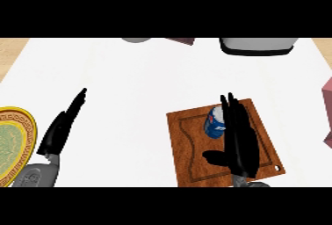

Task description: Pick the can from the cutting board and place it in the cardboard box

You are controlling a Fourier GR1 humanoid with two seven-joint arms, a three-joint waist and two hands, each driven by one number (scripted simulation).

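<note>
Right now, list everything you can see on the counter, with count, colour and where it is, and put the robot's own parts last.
can: one, blue and white, standing on the cutting board beside the right robot hand's fingers
cutting board: one, reddish brown wood, lower right of centre on the counter
plate: one, yellow rim with green centre, at the left edge, partly cut off
counter: one, white top
grey and black object: one, top right, cut off by the edge
pink object: one, at the right edge, mostly out of view
left robot hand: one, black, open, resting at lower left
right robot hand: one, black, fingers straight, over the cutting board next to the can
</note>
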